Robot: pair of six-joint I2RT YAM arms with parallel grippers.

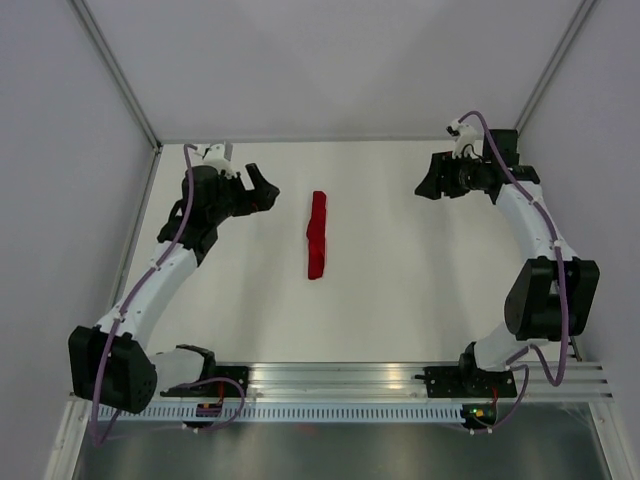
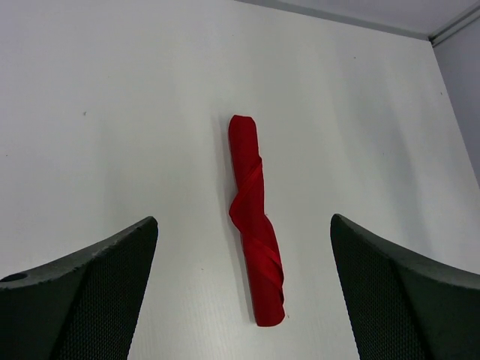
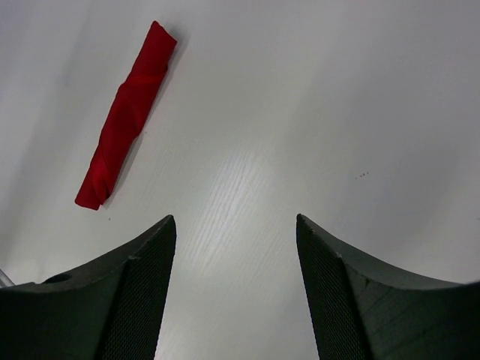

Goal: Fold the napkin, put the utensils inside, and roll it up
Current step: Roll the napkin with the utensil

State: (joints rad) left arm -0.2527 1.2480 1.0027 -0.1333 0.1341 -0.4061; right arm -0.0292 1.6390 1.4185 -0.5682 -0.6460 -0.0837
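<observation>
Napkin lies rolled up midway between the left and right edges of the counter, nearer its far edge. Left gripper and right gripper hang spread and empty, well apart from it. Any nudge could unwind the loose outer wrap.

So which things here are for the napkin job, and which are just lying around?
For the job: the napkin, already a rolled red bundle; the left arm and right arm, jaws open, touching nothing.
Just there: the table; the metal rail.
No utensils show; they may be hidden inside the roll.
</observation>
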